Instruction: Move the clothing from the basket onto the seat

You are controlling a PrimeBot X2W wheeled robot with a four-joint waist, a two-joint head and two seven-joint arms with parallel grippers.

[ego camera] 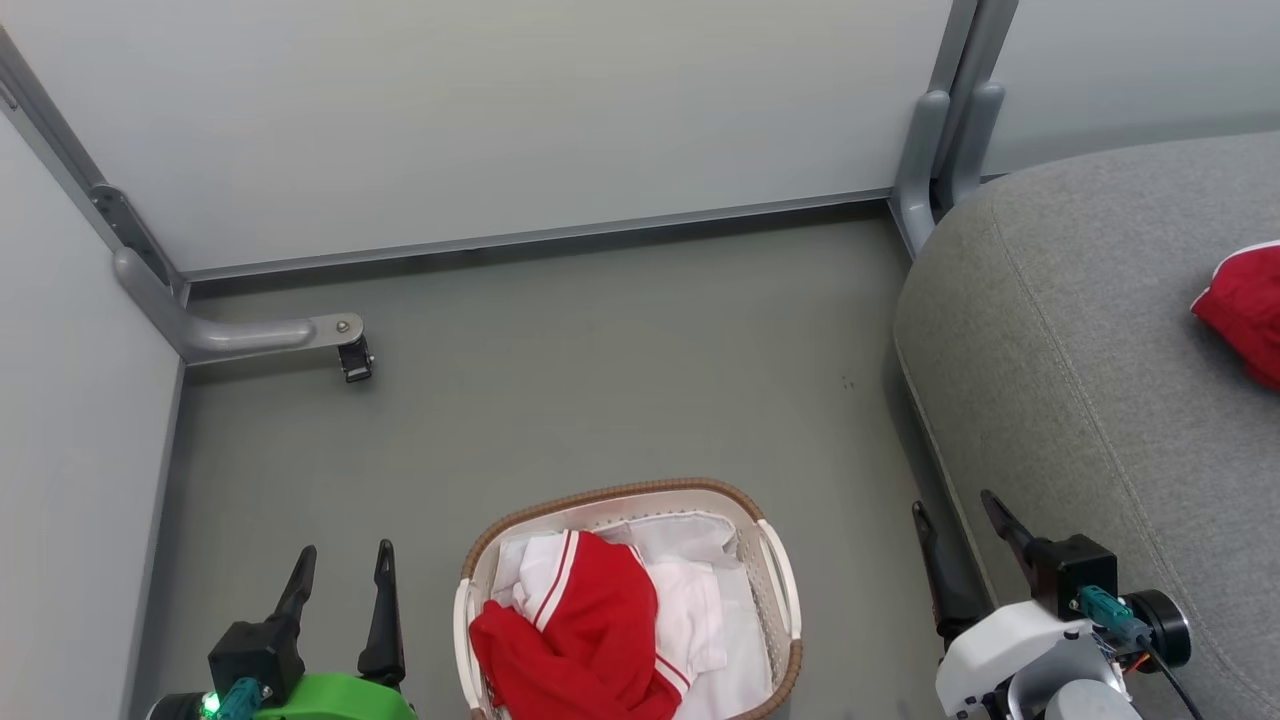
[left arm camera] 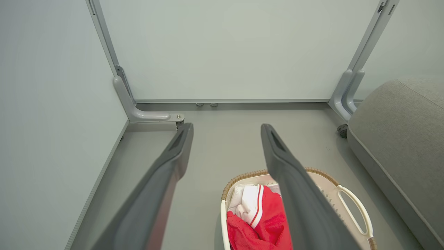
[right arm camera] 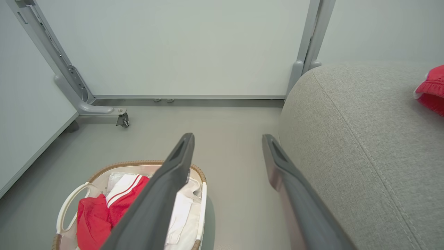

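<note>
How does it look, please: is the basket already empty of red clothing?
No, red clothing lies heaped inside the basket in the head view.

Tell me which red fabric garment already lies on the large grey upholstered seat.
The red garment at the head view's right edge, on the grey seat; the other red-and-white garment is in the white perforated basket.

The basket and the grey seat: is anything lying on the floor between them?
No, just bare floor between the basket and the seat, clearest in the right wrist view. In the head view the open right gripper shows over that gap.
</note>
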